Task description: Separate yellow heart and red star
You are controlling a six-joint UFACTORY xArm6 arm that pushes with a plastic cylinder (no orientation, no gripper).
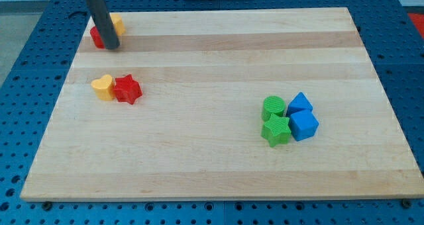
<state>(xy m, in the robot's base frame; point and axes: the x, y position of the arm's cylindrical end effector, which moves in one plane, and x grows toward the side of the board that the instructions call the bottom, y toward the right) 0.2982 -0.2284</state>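
Note:
The yellow heart (102,87) lies at the board's left, touching the red star (127,89) on its right side. My tip (112,47) is at the view's top left, above both of them and well apart. The rod stands in front of a red block (98,37) and a yellow block (117,23), partly hiding them; their shapes cannot be made out.
A cluster sits at the view's right: a green cylinder (273,107), a green star (276,130), a blue cube (304,125) and another blue block (300,102). The wooden board (212,172) rests on a blue perforated table (20,46).

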